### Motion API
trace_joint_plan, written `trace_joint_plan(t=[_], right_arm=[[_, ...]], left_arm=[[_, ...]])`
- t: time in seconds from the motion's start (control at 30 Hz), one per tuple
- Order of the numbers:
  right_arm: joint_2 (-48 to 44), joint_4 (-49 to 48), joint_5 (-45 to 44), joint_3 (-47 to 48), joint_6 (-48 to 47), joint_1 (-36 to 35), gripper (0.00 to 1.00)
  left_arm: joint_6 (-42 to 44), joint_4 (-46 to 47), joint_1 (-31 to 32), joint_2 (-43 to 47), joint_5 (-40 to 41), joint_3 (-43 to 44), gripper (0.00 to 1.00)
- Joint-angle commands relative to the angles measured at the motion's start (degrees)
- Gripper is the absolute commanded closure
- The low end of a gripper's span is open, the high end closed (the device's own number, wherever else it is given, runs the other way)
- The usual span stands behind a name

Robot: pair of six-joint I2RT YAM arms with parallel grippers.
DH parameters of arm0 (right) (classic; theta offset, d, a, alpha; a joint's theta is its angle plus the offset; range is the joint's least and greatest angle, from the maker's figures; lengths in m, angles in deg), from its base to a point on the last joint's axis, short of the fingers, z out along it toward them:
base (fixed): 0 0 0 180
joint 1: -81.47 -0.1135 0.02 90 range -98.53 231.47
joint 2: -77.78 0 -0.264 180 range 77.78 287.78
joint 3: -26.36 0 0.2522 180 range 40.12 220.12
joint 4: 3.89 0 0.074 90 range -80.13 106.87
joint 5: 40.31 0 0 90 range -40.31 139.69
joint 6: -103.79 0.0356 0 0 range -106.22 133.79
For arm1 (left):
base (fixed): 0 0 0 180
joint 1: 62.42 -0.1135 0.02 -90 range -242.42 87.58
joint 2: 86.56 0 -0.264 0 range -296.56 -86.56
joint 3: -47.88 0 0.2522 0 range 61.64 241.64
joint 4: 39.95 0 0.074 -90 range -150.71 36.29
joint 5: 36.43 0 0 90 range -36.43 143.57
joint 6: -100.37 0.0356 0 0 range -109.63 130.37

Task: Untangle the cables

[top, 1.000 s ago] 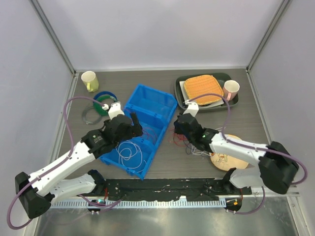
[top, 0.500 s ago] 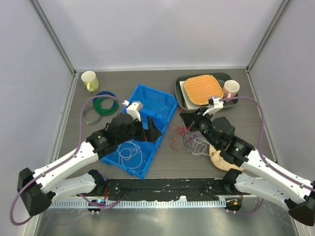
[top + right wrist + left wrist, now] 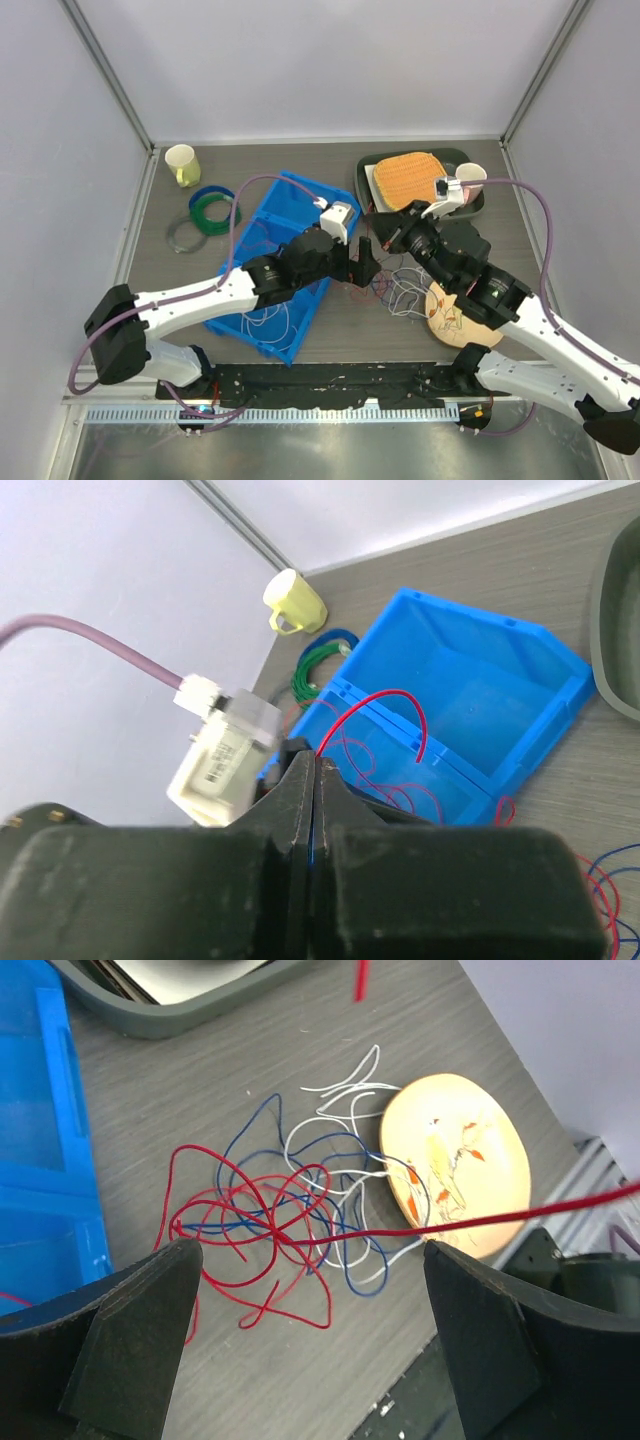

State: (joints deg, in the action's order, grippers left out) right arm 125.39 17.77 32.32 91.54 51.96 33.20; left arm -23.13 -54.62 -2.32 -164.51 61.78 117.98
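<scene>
A: How do the jaws stand?
B: The right gripper (image 3: 312,772) is clamped on a red strand (image 3: 390,692). The left gripper (image 3: 310,1255) gapes over the cables (image 3: 270,1225), heaped between blue bin (image 3: 40,1160), left, and plate (image 3: 460,1155), right.
A: Best approach?
B: Likely pin the knot, then draw red out slowly.

Bright even light; soft shadows; wrist foregrounds blurred
</scene>
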Motion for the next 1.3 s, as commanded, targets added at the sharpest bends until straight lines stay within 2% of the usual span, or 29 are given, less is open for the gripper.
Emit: trace_joint_plan(t=[0.0, 0.07, 0.13, 0.27, 0.33, 0.37, 0.43, 0.47, 0.53, 0.57, 0.63, 0.73, 0.77, 0.87, 0.93, 1.13, 1.27], right_arm=[[-1.3, -1.5, -3.8, 3.4, 3.6, -0.1, 0.99], [-2.3, -1.9, -2.7, 3.2, 3.8, -0.1, 0.99], [-2.9, -1.5, -2.7, 3.2, 3.8, -0.1, 0.99], [-3.6, -1.2, -2.8, 2.4, 3.8, -0.1, 0.99], [-3.8, -1.4, -2.5, 2.2, 3.9, -0.1, 0.99], [-3.8, -1.3, -2.5, 2.2, 4.0, -0.1, 0.99], [-4.1, -1.4, -2.8, 2.2, 4.1, -0.1, 0.99], [-4.2, -1.4, -3.1, 2.2, 4.0, -0.1, 0.99], [-4.5, -1.2, -3.8, 2.0, 3.8, -0.1, 0.99], [-4.5, -1.1, -4.1, 2.0, 3.3, -0.2, 0.99], [-4.6, 0.1, -6.0, 2.0, 0.9, -0.1, 0.98], [-4.3, 5.6, -8.3, 1.8, -5.3, -0.1, 0.75], [-4.0, 6.9, -8.3, 1.0, -6.3, -0.2, 0.60], [-5.2, 8.1, -5.8, -4.5, -9.5, -0.1, 0.45], [-6.4, 6.8, -3.0, -10.2, -10.4, -0.1, 0.40], [-13.2, -5.3, 10.5, -24.2, -15.2, -0.1, 0.36], [-11.5, -7.6, 14.2, -25.8, -17.7, -0.1, 0.34]], left_arm=[[1.9, 10.1, 1.2, -2.9, 7.1, 1.9, 0.06], [1.3, 10.1, 1.3, -3.5, 9.6, 2.7, 0.14], [1.3, 10.2, 1.3, -3.8, 10.8, 3.0, 0.18], [3.3, 17.3, 1.6, -3.5, 9.9, 0.2, 0.28], [3.7, 17.9, 1.6, -3.8, 9.9, 0.3, 0.33], [3.8, 17.8, 1.6, -4.2, 10.5, 0.4, 0.43], [4.0, 17.4, 1.6, -4.8, 10.9, 0.8, 0.55], [4.0, 17.3, 1.6, -5.3, 11.0, 0.9, 0.68], [4.0, 16.6, 1.7, -5.6, 11.0, 1.2, 0.86], [4.1, 15.6, 1.7, -5.5, 10.9, 1.3, 1.00], [5.2, 15.2, 2.2, -4.8, 11.3, 0.7, 1.00], [3.4, 13.0, 2.6, -1.8, 14.5, -0.7, 1.00], [2.4, 11.0, 2.6, -0.8, 15.3, -1.0, 1.00], [-0.7, 6.5, 2.6, 2.5, 18.6, -2.1, 1.00], [-2.2, 4.9, 2.6, 5.2, 21.1, -3.4, 1.00], [-7.3, 3.1, 2.6, 10.0, 23.7, -7.4, 1.00], [-9.4, 1.4, 2.6, 11.8, 24.0, -8.1, 1.00]])
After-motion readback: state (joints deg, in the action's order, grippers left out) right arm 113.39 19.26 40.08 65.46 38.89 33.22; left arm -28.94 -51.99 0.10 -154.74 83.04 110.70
